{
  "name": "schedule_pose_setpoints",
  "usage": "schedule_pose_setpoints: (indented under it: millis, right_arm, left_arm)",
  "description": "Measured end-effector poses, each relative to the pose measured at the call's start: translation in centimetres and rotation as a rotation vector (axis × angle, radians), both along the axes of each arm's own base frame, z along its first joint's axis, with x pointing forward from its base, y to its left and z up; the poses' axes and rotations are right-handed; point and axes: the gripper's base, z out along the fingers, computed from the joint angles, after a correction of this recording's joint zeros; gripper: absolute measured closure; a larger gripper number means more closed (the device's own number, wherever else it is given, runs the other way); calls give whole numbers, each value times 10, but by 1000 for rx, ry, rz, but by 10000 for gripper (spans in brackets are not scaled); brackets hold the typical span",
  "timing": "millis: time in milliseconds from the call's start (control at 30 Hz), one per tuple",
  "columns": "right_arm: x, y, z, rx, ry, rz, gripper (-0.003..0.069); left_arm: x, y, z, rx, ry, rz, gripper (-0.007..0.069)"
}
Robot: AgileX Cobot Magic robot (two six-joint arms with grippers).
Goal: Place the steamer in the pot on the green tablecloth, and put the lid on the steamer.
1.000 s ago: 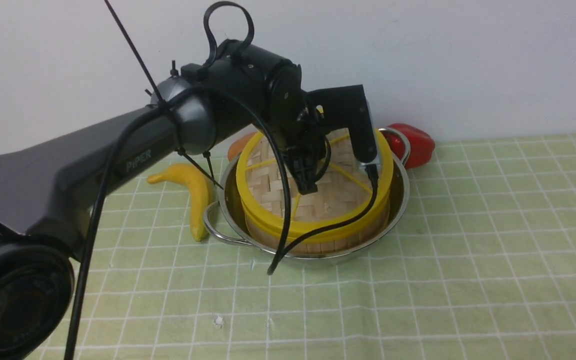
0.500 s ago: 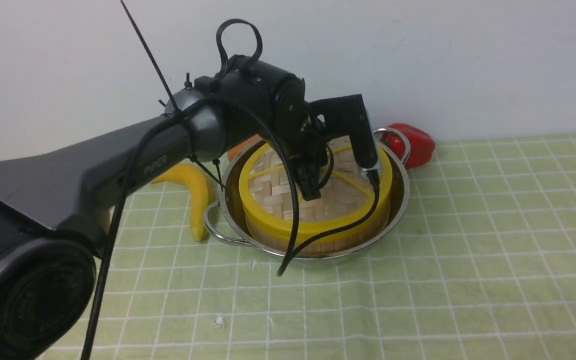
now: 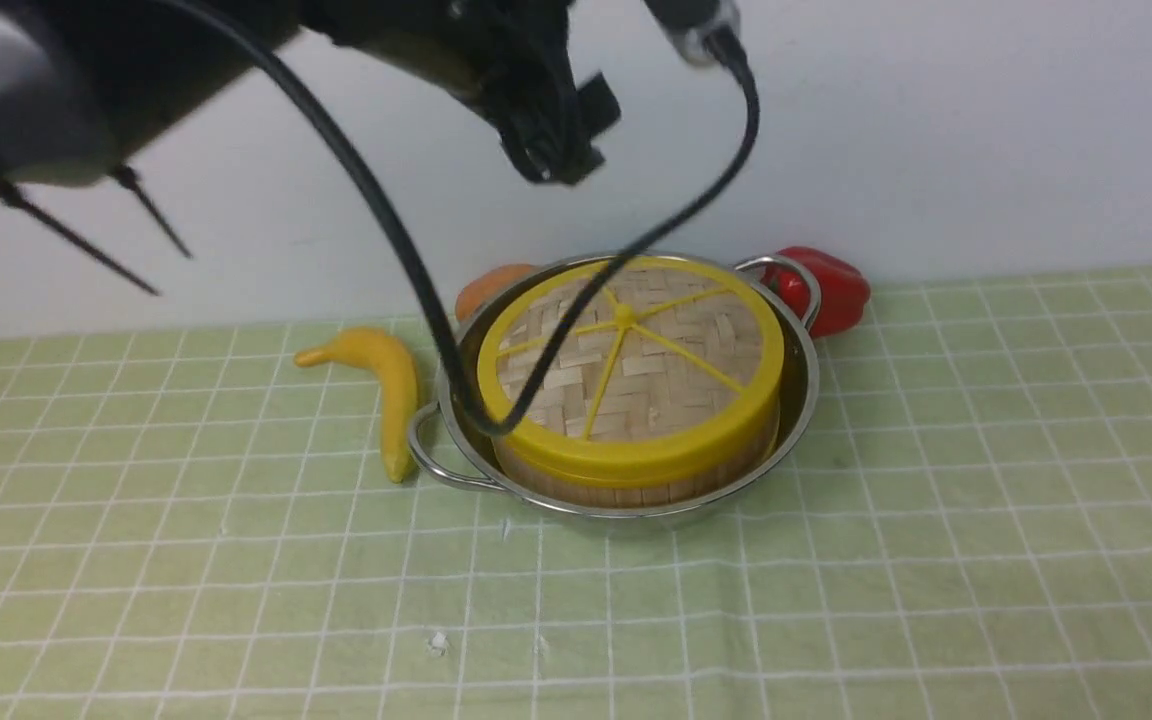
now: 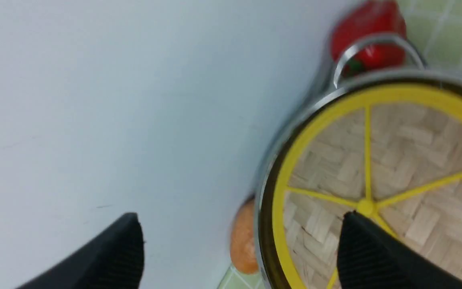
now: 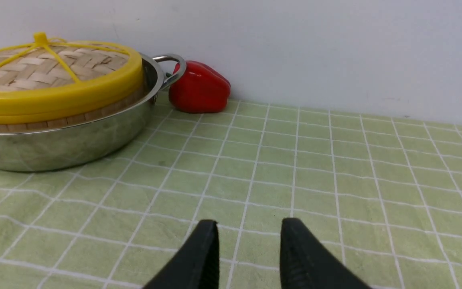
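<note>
wall [image 3: 986, 120]: plain white, behind table | light: even, soft shadows

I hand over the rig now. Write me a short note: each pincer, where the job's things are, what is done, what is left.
Left pincer: open, empty, high above the pot.
Right pincer: open, empty, well above the green tablecloth, to the right of the pot.
Steamer: inside the pot, on the tablecloth.
Lid: flat on the steamer.
Done: both steps.
Left: nothing, apparently; only park the arms.

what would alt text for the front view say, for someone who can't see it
A woven lid with yellow rim sits on a bamboo steamer inside a steel pot on a green tablecloth. The left pincer hangs above; a banana lies left.
</note>
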Motion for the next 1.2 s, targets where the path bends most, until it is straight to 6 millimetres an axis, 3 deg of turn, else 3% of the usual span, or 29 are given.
schedule_pose_setpoints:
  millis: [33, 67, 200, 400, 667, 867, 967, 1033, 1067, 1100, 1133, 1200]
  right_arm:
    - [0, 0, 0, 0, 0, 0, 417]
    - [0, 0, 0, 0, 0, 0, 417]
    - [0, 0, 0, 0, 0, 0, 417]
    - [0, 0, 0, 0, 0, 0, 417]
    - [0, 0, 0, 0, 0, 0, 417]
    - [0, 0, 0, 0, 0, 0, 417]
    - [0, 0, 0, 0, 0, 0, 417]
    - [0, 0, 0, 0, 0, 0, 417]
    - [0, 0, 0, 0, 0, 0, 417]
    - [0, 0, 0, 0, 0, 0, 417]
    - [0, 0, 0, 0, 0, 0, 417]
    - [0, 0, 0, 0, 0, 0, 417]
  left_arm:
    - [-16, 9, 23, -90, -27, 42, 36]
    - [-18, 10, 25, -106, -25, 51, 39]
    - [-56, 33, 70, -288, -82, 119, 104]
    - [-76, 44, 90, -348, -124, 126, 180]
    - [-74, 43, 89, -349, -119, 127, 282]
    - [-85, 54, 65, -351, 7, 176, 354]
    - [-107, 77, 40, -374, 77, 221, 390]
    - [-126, 101, 13, -413, 112, 284, 407]
    - [-125, 102, 14, -420, 109, 289, 408]
    - [-143, 119, -8, -456, 119, 338, 414]
    - [-144, 123, -10, -464, 113, 350, 414]
    - [-172, 145, -44, -494, 101, 426, 414]
